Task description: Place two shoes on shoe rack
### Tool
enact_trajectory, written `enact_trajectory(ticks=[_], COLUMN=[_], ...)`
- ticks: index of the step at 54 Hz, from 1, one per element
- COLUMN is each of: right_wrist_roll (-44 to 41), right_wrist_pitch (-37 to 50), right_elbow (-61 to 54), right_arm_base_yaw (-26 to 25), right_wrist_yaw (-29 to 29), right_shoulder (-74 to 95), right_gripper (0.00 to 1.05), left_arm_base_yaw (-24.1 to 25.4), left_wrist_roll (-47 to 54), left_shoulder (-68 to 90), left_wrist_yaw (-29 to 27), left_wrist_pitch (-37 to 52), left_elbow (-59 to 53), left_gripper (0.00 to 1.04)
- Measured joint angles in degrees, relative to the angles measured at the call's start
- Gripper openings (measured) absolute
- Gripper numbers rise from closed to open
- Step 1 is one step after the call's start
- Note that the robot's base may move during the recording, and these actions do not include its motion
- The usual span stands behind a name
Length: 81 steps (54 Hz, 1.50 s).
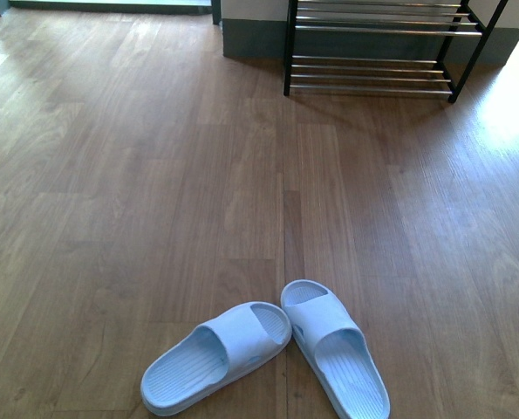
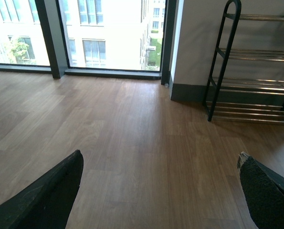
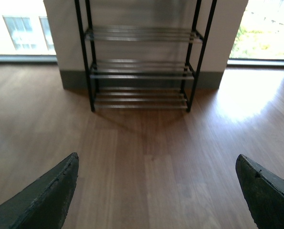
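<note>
Two pale blue rubber slides lie on the wooden floor at the near edge of the front view: the left shoe [image 1: 217, 353] and the right shoe [image 1: 336, 346], toes close together. The shoe rack [image 1: 377, 44], black frame with chrome bars, stands far back against the wall; it also shows in the left wrist view as the rack [image 2: 251, 86] and in the right wrist view as the rack [image 3: 139, 62], its lower tiers bare. My left gripper [image 2: 160, 160] is open over bare floor. My right gripper [image 3: 156, 162] is open too, facing the rack. Neither arm shows in the front view.
Wooden plank floor [image 1: 154, 175] stretches between the slides and the rack. A white wall with a grey skirting [image 3: 132, 78] stands behind the rack. Floor-to-ceiling windows [image 2: 103, 33] with dark frames lie to the left; bright sun glare [image 3: 251, 95] falls on the floor right of the rack.
</note>
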Motion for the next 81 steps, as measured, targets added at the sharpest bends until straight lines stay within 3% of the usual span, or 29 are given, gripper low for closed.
enact_trajectory(ticks=[9, 15, 37, 57, 81], right_wrist_roll=[-3.1, -7.7, -31.6, -30.4, -22.8], right_wrist_pitch=[15.4, 21.8, 31.0, 21.0, 12.9], right_elbow=[7.7, 10.7, 19.6, 27.5, 35.3], right_arm_base_yaw=[-3.8, -3.3, -1.2, 3.8, 3.4], right_wrist_yaw=[4.5, 5.4, 1.4, -2.3, -3.7], right_shoulder=[37.6, 56.7, 86.1, 93.4, 96.2], right_gripper=[0.95, 0.95, 0.95, 0.95, 0.95], left_arm_base_yaw=[0.0, 0.0, 0.0, 0.0, 0.0], left_wrist_roll=[0.0, 0.0, 0.0, 0.0, 0.0], left_shoulder=[0.0, 0.0, 0.0, 0.0, 0.0], left_wrist_yaw=[0.0, 0.0, 0.0, 0.0, 0.0], left_wrist_pitch=[0.0, 0.0, 0.0, 0.0, 0.0], left_elbow=[0.0, 0.0, 0.0, 0.0, 0.0], left_gripper=[0.95, 0.95, 0.95, 0.95, 0.95])
